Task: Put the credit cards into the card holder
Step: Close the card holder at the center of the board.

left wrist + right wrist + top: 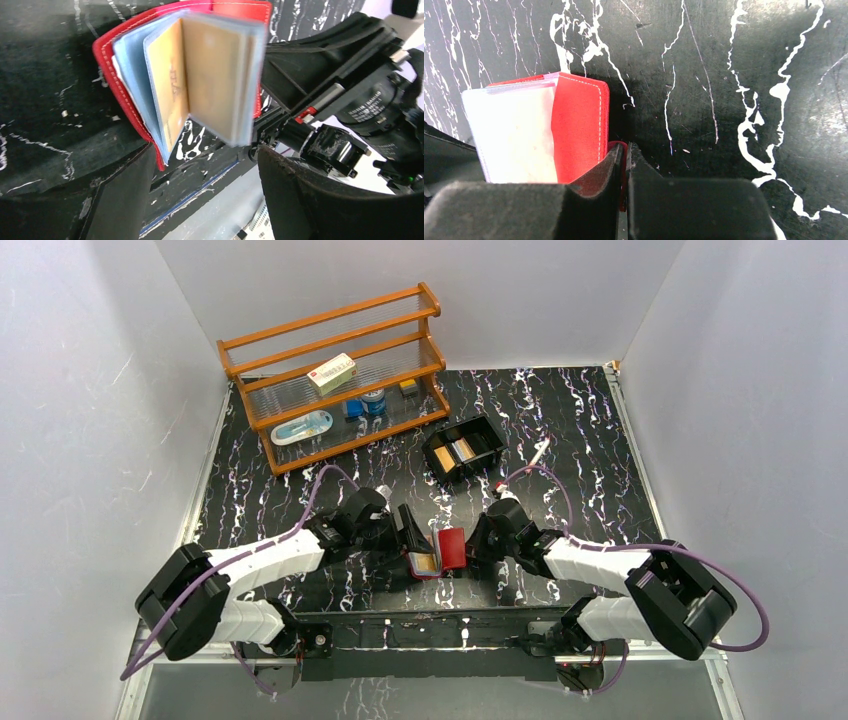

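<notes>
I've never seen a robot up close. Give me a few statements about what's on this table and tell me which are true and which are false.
1. The red wallet is open. True.
2. The right gripper pinches a red part of the wallet. True.
3. The left gripper is clamped on a card. False: its jaws are wide open and hold nothing.
4. The black tray sits on the wooden shelf. False: it sits on the table, in front of the shelf.
5. A gold card shows inside the wallet's clear sleeves. True.
</notes>
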Tool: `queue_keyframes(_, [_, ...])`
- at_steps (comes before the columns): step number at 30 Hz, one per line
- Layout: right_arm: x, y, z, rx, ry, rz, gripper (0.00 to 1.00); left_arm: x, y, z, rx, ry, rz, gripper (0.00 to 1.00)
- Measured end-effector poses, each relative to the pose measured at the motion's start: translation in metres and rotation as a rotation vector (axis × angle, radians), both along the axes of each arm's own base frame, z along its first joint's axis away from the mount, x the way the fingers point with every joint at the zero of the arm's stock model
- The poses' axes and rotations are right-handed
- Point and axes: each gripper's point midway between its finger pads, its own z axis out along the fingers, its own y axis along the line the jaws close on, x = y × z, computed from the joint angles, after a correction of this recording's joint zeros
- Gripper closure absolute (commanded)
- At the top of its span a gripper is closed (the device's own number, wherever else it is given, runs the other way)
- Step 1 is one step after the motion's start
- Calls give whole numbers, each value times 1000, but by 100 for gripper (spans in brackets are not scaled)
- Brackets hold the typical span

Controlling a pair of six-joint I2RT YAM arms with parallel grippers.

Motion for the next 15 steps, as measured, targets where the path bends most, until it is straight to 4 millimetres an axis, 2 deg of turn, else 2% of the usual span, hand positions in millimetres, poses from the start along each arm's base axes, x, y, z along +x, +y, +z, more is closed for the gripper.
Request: queue_keyframes(15, [-4, 3, 0, 5, 2, 28, 96, 9, -36, 38, -123, -162, -100, 28])
